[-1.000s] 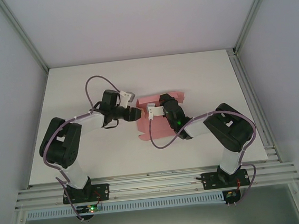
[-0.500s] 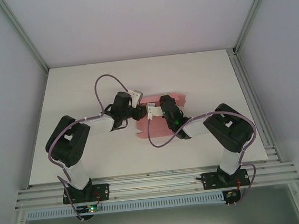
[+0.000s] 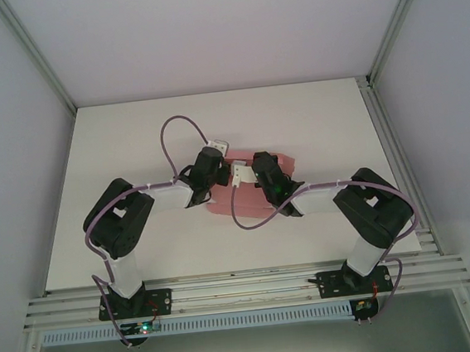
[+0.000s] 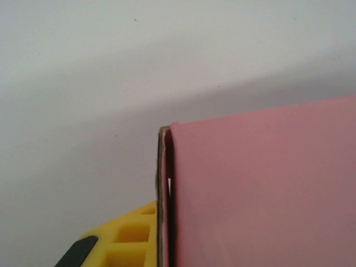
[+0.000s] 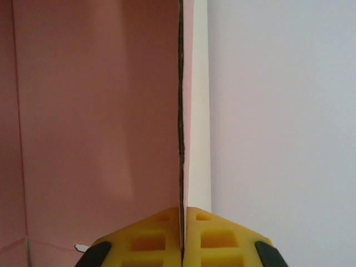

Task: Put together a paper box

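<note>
The pink paper box (image 3: 277, 164) lies partly folded at mid-table, under both wrists. My right gripper (image 3: 260, 161) is shut on it: in the right wrist view a raised pink panel (image 5: 100, 122) runs edge-on straight down between the closed yellow fingertips (image 5: 182, 210). My left gripper (image 3: 221, 177) is at the box's left side. In the left wrist view a pink panel (image 4: 261, 189) covers the right half, and one yellow finger (image 4: 130, 236) sits against its doubled edge. The other finger is hidden behind the card.
The white table (image 3: 131, 136) stretches out around the box, with metal frame rails along its edges and grey walls beyond. Purple cables loop above both wrists. Both elbows stand near the table's front edge.
My left arm has turned its gripper and nearly closed it at the box's left edge. The box sits about where it was, and the right gripper has barely moved.
</note>
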Available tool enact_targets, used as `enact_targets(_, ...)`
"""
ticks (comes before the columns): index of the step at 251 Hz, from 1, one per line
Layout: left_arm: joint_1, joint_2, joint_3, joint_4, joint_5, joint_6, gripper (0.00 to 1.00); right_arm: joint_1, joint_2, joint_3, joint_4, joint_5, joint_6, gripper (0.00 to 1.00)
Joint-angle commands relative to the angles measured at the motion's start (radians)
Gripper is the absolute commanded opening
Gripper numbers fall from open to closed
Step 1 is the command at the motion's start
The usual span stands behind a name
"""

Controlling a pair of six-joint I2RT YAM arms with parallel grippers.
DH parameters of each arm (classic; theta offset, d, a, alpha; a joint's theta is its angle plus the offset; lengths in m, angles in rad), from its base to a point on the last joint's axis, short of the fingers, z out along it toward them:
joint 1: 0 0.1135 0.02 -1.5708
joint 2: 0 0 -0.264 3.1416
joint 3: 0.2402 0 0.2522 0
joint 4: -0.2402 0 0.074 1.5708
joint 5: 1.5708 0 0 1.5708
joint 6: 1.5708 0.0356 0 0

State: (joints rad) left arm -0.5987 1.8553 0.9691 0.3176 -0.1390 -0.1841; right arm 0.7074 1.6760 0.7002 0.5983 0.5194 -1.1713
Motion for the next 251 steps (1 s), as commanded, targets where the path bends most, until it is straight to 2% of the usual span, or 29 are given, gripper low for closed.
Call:
enact_targets(1, 0.006, 0.044, -0.015, -0.010, -0.127, -0.022, 0.00, 0.023, -0.007, -0.005, -0.123, -0.085, 0.054, 0.00)
enact_targets(60, -0.024, 0.070, -0.004, -0.101, -0.346, -0.071, 0.00, 0.023, -0.013, 0.010, -0.176, -0.081, 0.086, 0.00)
enact_targets(83, -0.027, 0.074, -0.015, -0.114, -0.374, -0.117, 0.00, 0.021, -0.010, 0.010, -0.177, -0.070, 0.098, 0.00)
enact_targets(117, -0.033, 0.100, -0.015, -0.095, -0.304, -0.096, 0.00, 0.011, -0.011, 0.023, -0.178, -0.071, 0.174, 0.00)
enact_targets(149, -0.036, 0.120, -0.012, -0.073, -0.257, -0.065, 0.00, -0.013, -0.044, 0.025, -0.191, -0.086, 0.252, 0.22)
enact_targets(163, -0.036, 0.118, -0.018, -0.063, -0.231, -0.040, 0.00, -0.027, -0.074, 0.027, -0.209, -0.102, 0.292, 0.47)
enact_targets(173, -0.035, 0.110, -0.024, -0.051, -0.209, -0.028, 0.00, -0.037, -0.104, 0.026, -0.229, -0.121, 0.322, 0.57)
enact_targets(183, -0.034, 0.101, -0.035, -0.034, -0.188, -0.017, 0.00, -0.049, -0.137, 0.023, -0.249, -0.148, 0.353, 0.81)
enact_targets(193, -0.036, 0.088, -0.050, -0.009, -0.170, -0.009, 0.00, -0.061, -0.174, 0.019, -0.276, -0.179, 0.378, 0.89)
enact_targets(197, -0.035, 0.081, -0.055, 0.001, -0.164, -0.008, 0.00, -0.064, -0.190, 0.015, -0.284, -0.188, 0.387, 0.97)
enact_targets(251, -0.032, -0.064, -0.104, 0.069, -0.146, 0.010, 0.00, -0.095, -0.458, -0.012, -0.499, -0.426, 0.447, 0.98)
